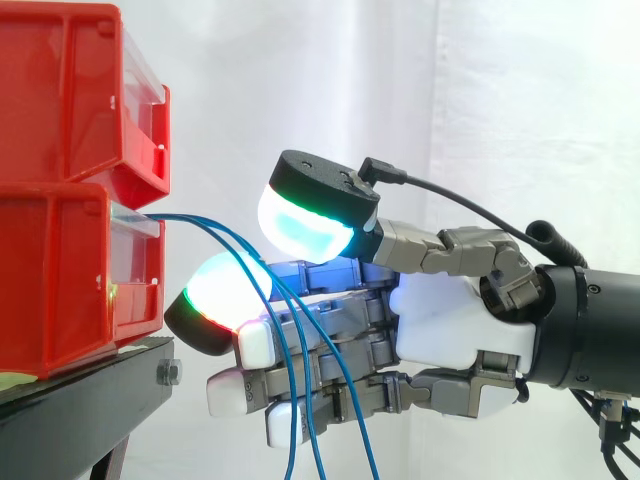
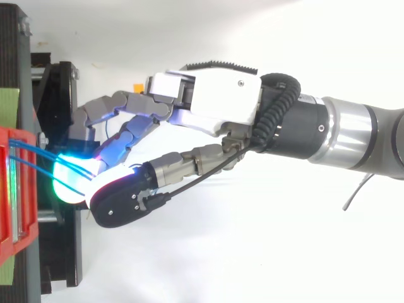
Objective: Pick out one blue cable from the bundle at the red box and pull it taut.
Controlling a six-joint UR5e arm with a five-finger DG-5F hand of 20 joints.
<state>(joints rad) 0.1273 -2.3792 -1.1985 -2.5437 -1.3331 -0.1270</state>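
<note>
Three thin blue cables [image 1: 215, 232] leave the front of the lower red box [image 1: 60, 290] and hang slack down past the hand [image 1: 445, 320]. The hand reaches in from the right and is close to the box front. Its thumb pad [image 1: 305, 228] glows cyan and green above the cables. A finger pad [image 1: 228, 288] glows white, green and red just below it. The cables run through the narrow gap between these two pads, and the pads stand slightly apart. From above, the blue cables [image 2: 38, 153] lead from the red box [image 2: 16, 189] to the glowing pads of the hand [image 2: 221, 104].
A second red bin [image 1: 70, 90] is stacked on the lower one. Both rest on a black stand [image 1: 90, 390] with a bolt at its front corner. A white curtain hangs behind, and the arm fills the right side.
</note>
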